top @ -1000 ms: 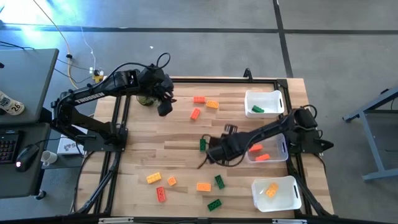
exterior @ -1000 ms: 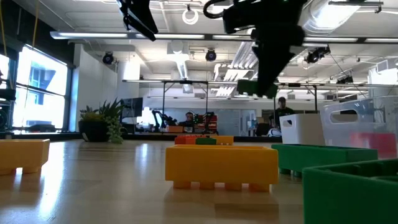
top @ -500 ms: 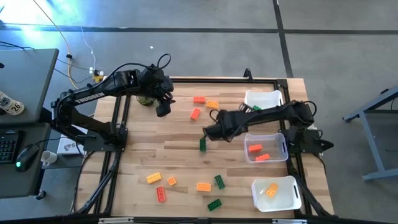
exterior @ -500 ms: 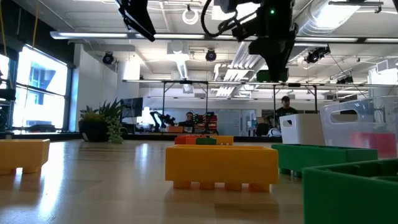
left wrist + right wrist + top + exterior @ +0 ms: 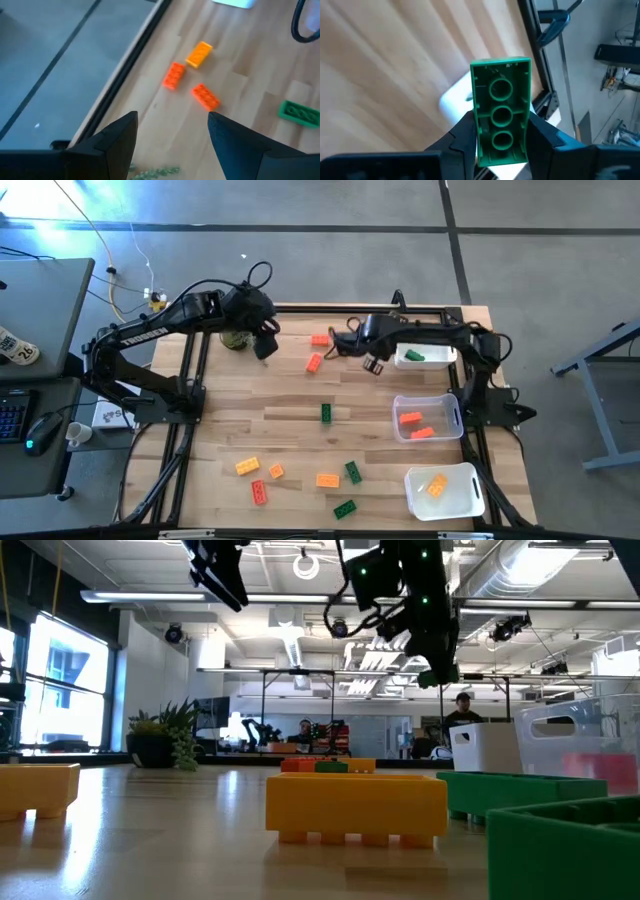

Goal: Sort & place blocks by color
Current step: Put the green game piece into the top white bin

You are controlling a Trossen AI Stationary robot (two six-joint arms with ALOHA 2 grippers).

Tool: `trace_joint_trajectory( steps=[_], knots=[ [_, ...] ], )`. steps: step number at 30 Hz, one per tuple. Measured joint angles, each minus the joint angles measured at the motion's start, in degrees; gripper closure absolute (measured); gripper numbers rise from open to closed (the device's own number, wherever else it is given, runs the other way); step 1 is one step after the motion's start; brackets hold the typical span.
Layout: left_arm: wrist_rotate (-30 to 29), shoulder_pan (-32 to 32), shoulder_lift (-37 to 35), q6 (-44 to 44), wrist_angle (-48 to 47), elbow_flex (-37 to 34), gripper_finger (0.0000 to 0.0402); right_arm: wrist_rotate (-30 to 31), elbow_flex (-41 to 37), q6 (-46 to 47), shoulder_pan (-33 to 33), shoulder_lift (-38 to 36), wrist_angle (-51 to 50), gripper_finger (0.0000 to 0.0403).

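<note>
My right gripper [image 5: 373, 361] hangs above the table beside the far white bin [image 5: 441, 333], shut on a green block [image 5: 501, 107] whose hollow underside faces the wrist camera. That bin holds another green block [image 5: 415, 356]. My left gripper [image 5: 172, 131] hovers open above the far left of the table, near two red-orange blocks [image 5: 174, 76] [image 5: 206, 96] and a yellow-orange block [image 5: 199, 53] lying flat on the wood. More green, red-orange and yellow-orange blocks [image 5: 327, 479] lie along the near part of the table. My right gripper pinches the green block's two long sides [image 5: 476, 131] between its two fingers [image 5: 542, 136], near one end. The fingers slant downward and lie across the block. The block is lifted clear of the table [image 5: 432, 680], its other end reaching out beyond the fingertips.
The middle clear bin [image 5: 455, 412] holds red-orange blocks and the near bin [image 5: 470, 502] holds yellow-orange ones, all along the right edge. A single green block [image 5: 326, 412] lies mid-table. A small potted plant [image 5: 165, 735] stands at the far left. A black frame [image 5: 300, 308] borders the table.
My right gripper has swung from the table's middle toward the far edge and the far bin, rising a little and turning, with the green block still pinched and clear of the table.
</note>
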Motion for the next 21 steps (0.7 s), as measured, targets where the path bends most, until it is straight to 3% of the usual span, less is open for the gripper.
trace_joint_trajectory(
  steps=[10,21],
  knots=[
    [-1.96,4.69,0.0,-3.83,0.2,0.0,0.0172,0.59,-15.61,-1.39,-9.44,-10.28,0.65,0.0299],
    [-1.96,8.34,0.0,-3.83,6.77,-0.02,0.0172,-0.55,-27.59,2.52,-14.47,-24.63,9.31,0.0299]
  ],
)
